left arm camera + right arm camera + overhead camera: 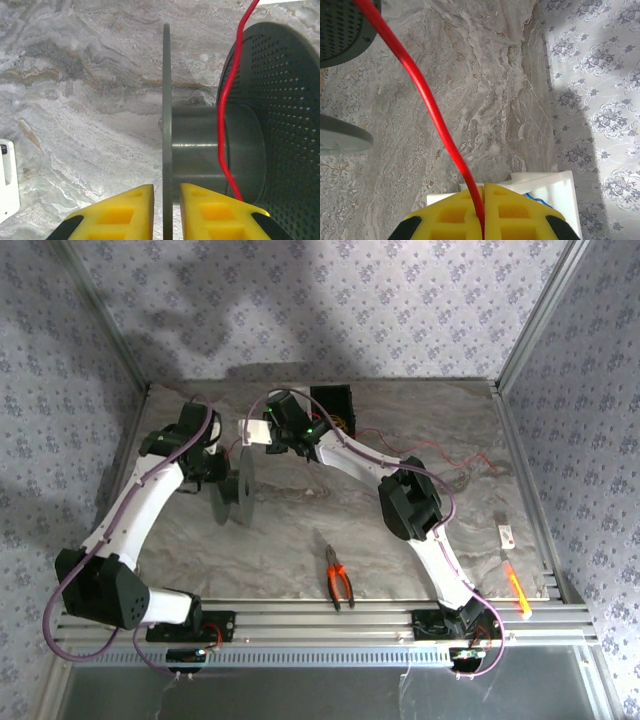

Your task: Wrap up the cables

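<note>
At the far end of the marble surface (400, 510), the right hand (483, 186) is clamped tight on the red cable (427, 107). The cable emerges from between its yellow fingers (450, 212) and runs up and left toward the grey spool (200, 145). There it crosses the spool's core just beside the perforated flange. The left hand (167, 188) stands narrowly parted astride the spool's other, thin flange, a sliver of gap on either side, gripping nothing.
</note>
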